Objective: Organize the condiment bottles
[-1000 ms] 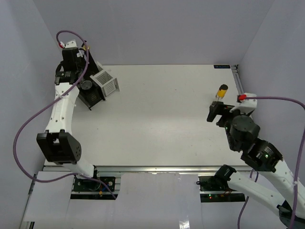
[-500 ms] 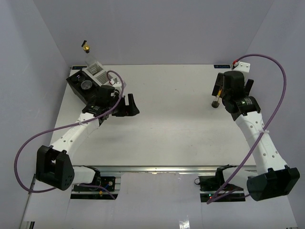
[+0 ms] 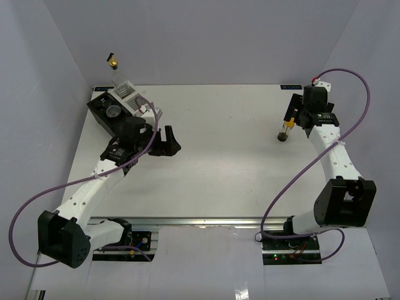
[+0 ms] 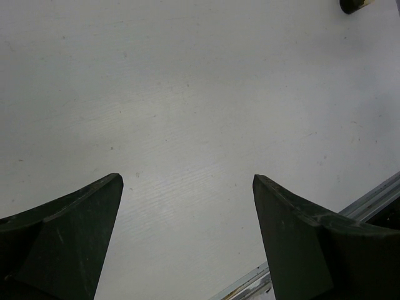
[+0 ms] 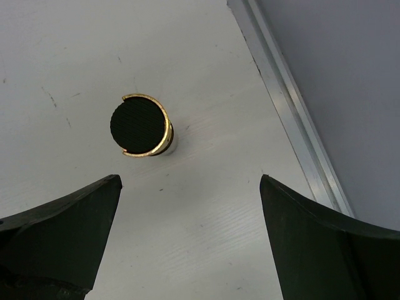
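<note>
The slim bottle (image 3: 287, 127) with a yellow upper part stands upright near the table's right edge. In the right wrist view its black cap (image 5: 139, 125) with a gold rim shows from above. My right gripper (image 3: 292, 119) (image 5: 190, 181) is open and empty, hovering over the bottle, which lies ahead of the fingertips toward the left finger. My left gripper (image 3: 173, 141) (image 4: 187, 181) is open and empty over bare table, right of the racks. The tall clear bottle with the gold pourer (image 3: 113, 62) stands at the racks. The dark-capped jar (image 3: 114, 112) sits in the black rack. I cannot make out the cream shaker.
A black slotted rack (image 3: 100, 115) and a white slotted rack (image 3: 128, 95) stand at the far left corner. A metal rail (image 5: 294, 106) runs along the table's right edge beside the slim bottle. A dark object (image 4: 353, 5) shows at the top edge of the left wrist view.
My left arm has swung away from the racks toward the middle of the table, uncovering the tall bottle. My right arm has reached out over the slim bottle from the near side.
</note>
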